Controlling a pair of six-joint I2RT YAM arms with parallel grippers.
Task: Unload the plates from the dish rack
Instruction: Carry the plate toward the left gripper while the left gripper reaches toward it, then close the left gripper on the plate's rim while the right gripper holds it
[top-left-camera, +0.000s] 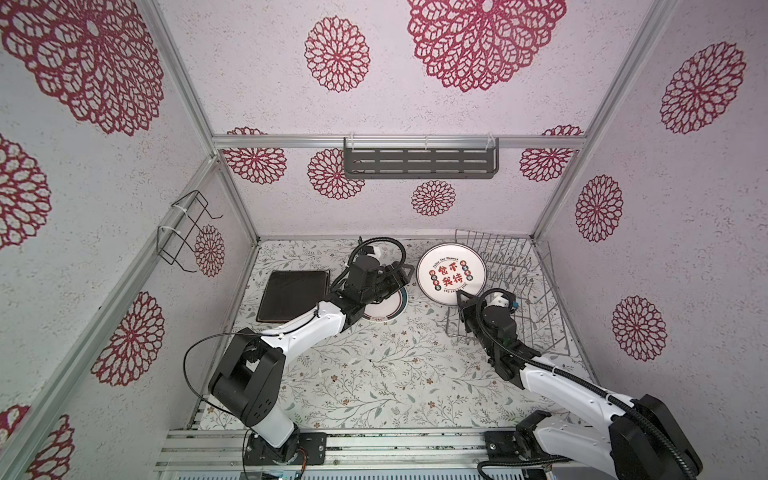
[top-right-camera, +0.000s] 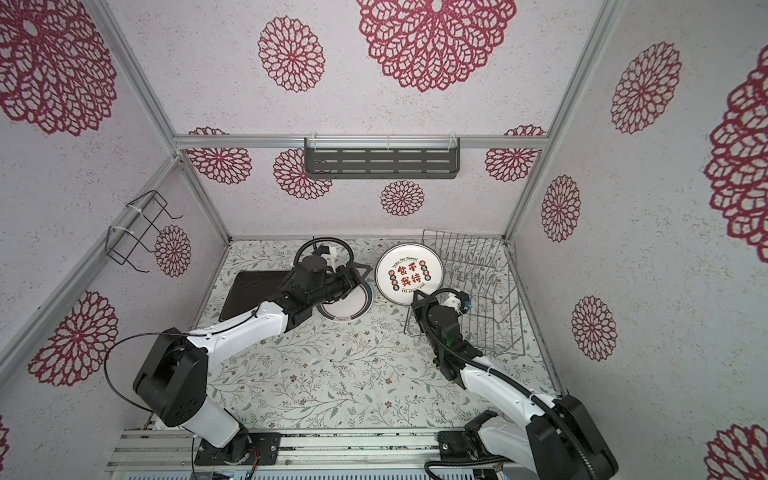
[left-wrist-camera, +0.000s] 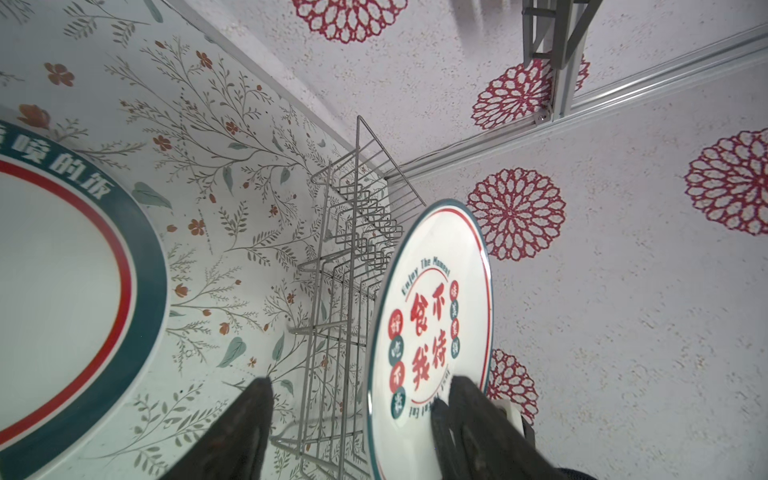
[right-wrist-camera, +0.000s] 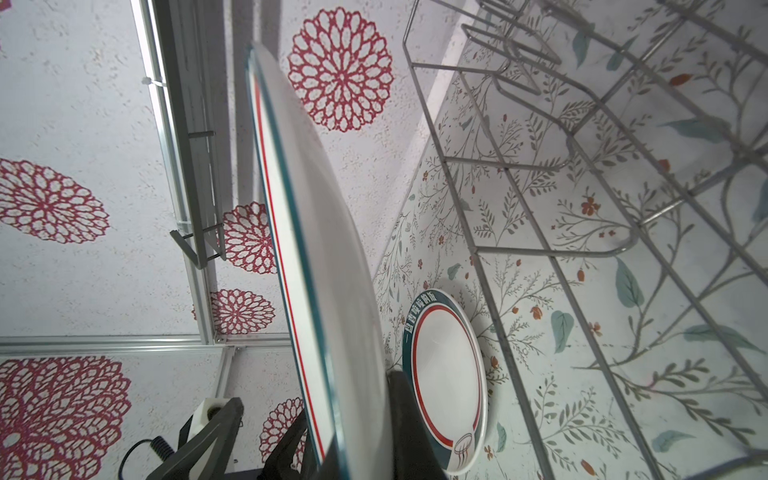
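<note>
Over at the right, the right hand (top-left-camera: 460, 296) is clamped on the lower rim of a round white plate with red Chinese characters (top-left-camera: 451, 272), holding it on edge and slightly tilted at the left side of the large silver wire dish rack (top-left-camera: 519, 291), which stands in the back right corner of the floral-patterned counter (top-left-camera: 395, 374); whether the plate's rim touches the rack wires I cannot tell. Its printed face looks toward the left hand (left-wrist-camera: 361, 386), whose fingers stand apart and point at it from above a second round white plate with a teal and red band (top-left-camera: 388, 312) lying flat on the counter. Further left, a black square plate (top-left-camera: 291, 297) also lies flat, well apart from the rack
</note>
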